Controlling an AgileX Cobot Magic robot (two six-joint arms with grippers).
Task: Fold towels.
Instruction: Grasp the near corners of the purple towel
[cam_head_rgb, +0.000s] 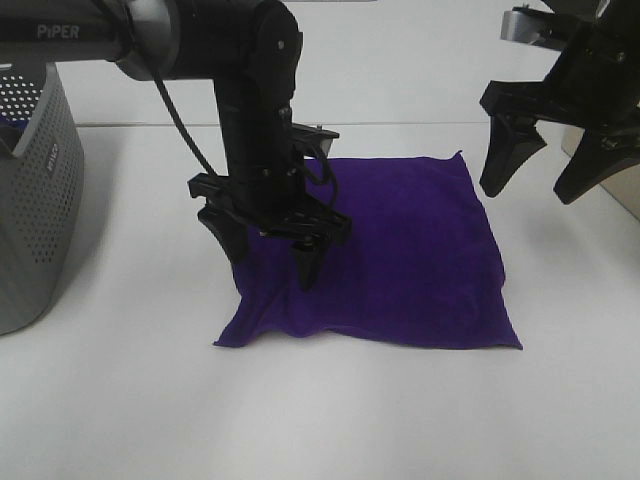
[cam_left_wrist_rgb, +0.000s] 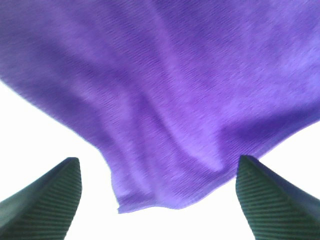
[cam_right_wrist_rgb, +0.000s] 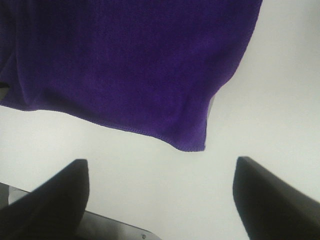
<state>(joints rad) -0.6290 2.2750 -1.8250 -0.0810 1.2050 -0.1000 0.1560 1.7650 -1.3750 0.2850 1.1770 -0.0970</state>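
The purple towel (cam_head_rgb: 400, 250) lies spread on the white table (cam_head_rgb: 320, 420), mostly flat, with soft wrinkles running toward one corner. That wrinkled corner sits directly under the left gripper (cam_head_rgb: 272, 262), between its two spread fingers (cam_left_wrist_rgb: 45, 200); nothing is pinched. Another corner of the towel lies just ahead of the right gripper (cam_head_rgb: 528, 192), which hangs above the bare table beside the cloth, its jaws likewise wide apart and empty. A grey perforated basket (cam_head_rgb: 40, 180) stands well away from the left gripper, on its outer side.
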